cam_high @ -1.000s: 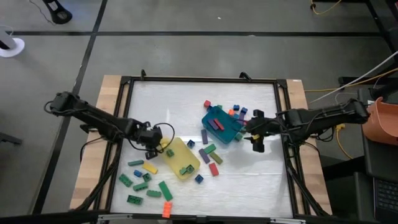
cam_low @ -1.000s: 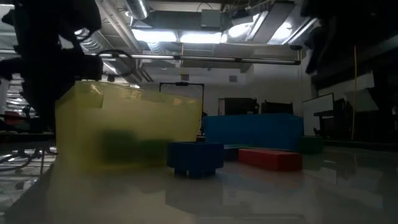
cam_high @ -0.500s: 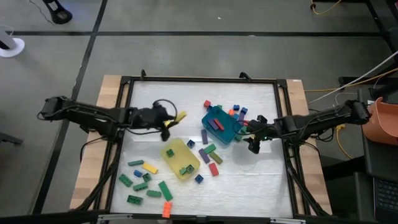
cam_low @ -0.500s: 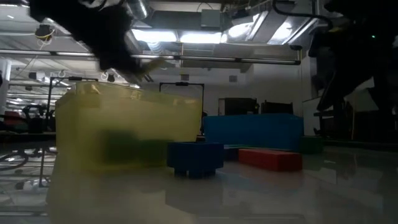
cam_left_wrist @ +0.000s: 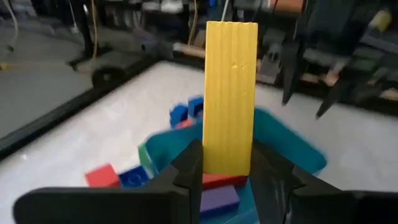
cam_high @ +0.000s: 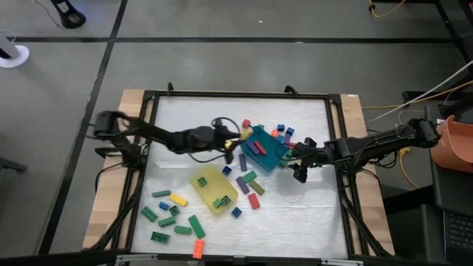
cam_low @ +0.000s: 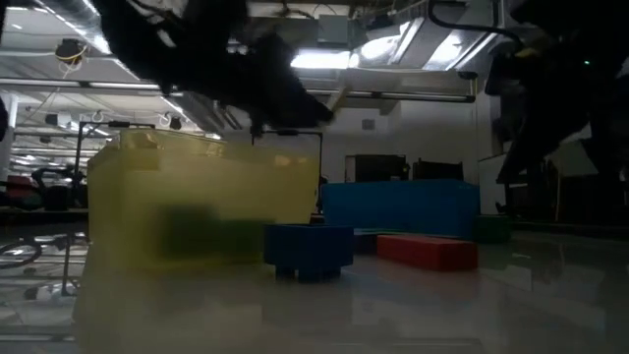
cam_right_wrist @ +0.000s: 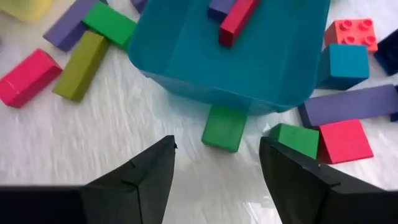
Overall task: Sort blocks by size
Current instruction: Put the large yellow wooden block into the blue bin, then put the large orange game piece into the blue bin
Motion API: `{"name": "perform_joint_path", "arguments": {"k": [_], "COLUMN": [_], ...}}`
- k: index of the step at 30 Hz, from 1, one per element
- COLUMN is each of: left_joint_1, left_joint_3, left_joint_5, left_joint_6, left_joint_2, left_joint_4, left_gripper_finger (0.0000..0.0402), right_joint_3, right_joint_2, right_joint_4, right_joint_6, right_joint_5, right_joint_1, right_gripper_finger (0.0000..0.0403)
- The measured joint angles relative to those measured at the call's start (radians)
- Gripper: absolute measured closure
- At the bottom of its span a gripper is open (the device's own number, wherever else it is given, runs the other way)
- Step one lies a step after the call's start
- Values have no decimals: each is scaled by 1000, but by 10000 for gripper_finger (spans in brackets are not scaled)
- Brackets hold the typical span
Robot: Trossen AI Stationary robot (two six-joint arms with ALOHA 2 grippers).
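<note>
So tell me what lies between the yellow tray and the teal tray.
High view: loose blocks between the yellow tray and the teal tray, purple, green and blue.

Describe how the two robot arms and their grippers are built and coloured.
Both arms are slim, dark, jointed tubes with black cables looping alongside. The left gripper has two black, blocky fingers. The right gripper has two matte black, wedge-shaped fingers with angular edges. No markings show.

Overhead looks straight down, low looks level; both share the teal tray [cam_high: 262, 148]
</note>
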Motion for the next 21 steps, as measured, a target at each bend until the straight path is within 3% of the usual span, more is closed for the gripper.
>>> {"name": "perform_joint_path", "arguments": {"k": [9, 16, 21], "left_joint_1": [7, 7, -7], "left_joint_3": [212, 300, 327], "left_joint_5": [23, 23, 22], "left_joint_6": [78, 87, 170], "left_joint_2": [235, 241, 149], "left_joint_4": [-51, -222, -365], "left_gripper_finger": [281, 234, 223], "right_joint_3": [0, 0, 0], "right_joint_2": [0, 0, 0], "right_joint_4": [7, 7, 6], "right_joint_6": [0, 0, 0], "right_joint_5": [6, 6, 7], "right_joint_1": [0, 0, 0], "right_gripper_finger": [171, 171, 171]}}
